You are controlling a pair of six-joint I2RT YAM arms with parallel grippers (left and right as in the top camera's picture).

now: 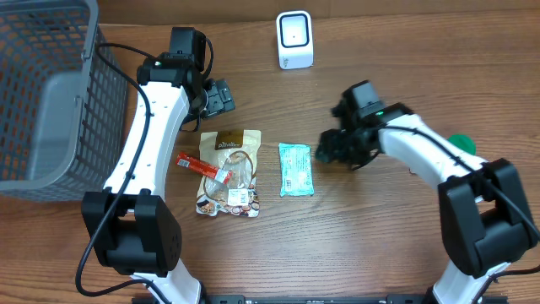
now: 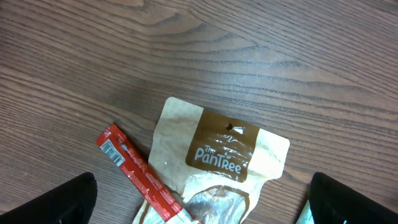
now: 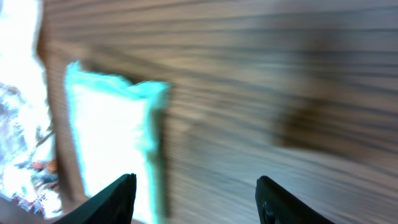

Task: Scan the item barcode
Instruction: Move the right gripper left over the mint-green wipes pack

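Three items lie mid-table: a cream and brown pouch [image 1: 229,173] [image 2: 224,155], a red stick packet [image 1: 202,167] [image 2: 134,168] lying across it, and a teal packet [image 1: 295,169] [image 3: 112,137]. The white barcode scanner [image 1: 294,40] stands at the back. My left gripper [image 1: 221,97] [image 2: 202,211] hovers open above the pouch's top edge, its fingers [image 2: 50,202] wide apart and holding nothing. My right gripper [image 1: 331,150] [image 3: 196,202] is open just right of the teal packet, empty. The right wrist view is blurred by motion.
A grey wire basket [image 1: 51,93] fills the far left of the table. A small green object [image 1: 460,142] shows behind my right arm. Bare wooden tabletop lies in front of the items and between the scanner and the packets.
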